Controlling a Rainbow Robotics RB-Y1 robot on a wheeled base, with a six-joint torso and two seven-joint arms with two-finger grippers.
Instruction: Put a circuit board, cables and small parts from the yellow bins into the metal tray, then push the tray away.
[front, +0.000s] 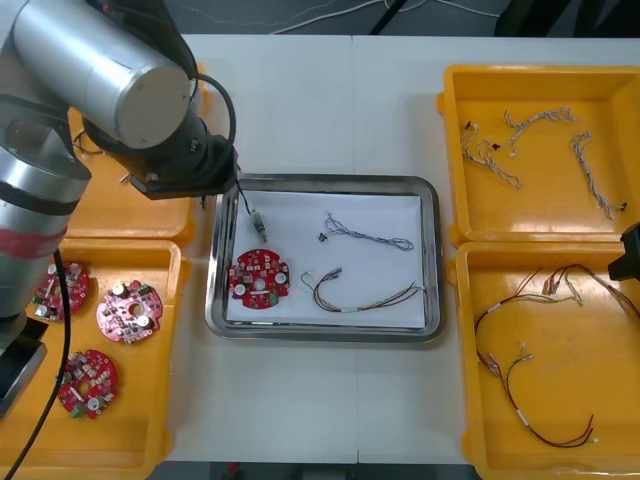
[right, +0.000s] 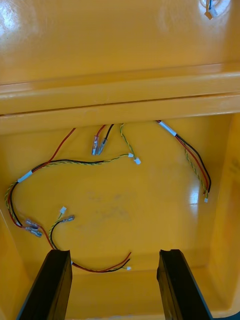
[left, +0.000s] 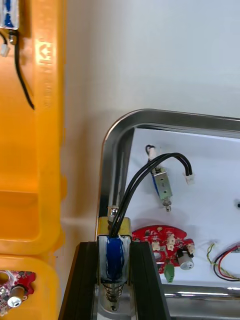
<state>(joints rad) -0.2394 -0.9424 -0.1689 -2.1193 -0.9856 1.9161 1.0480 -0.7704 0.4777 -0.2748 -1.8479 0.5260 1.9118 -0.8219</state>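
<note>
My left gripper is shut on a small metal part, blue with a spring and a looping black cable. It hangs over the far-left corner region of the metal tray. In the front view the left gripper sits at the tray's far left corner. Inside the tray lie a red circuit board, another small metal part, a blue and white cable and a red and yellow cable. My right gripper is open above red and yellow cables in a yellow bin.
The left near bin holds three circuit boards. The right far bin has blue and white cables. The right near bin has red and yellow cables. The right arm waits at the right edge.
</note>
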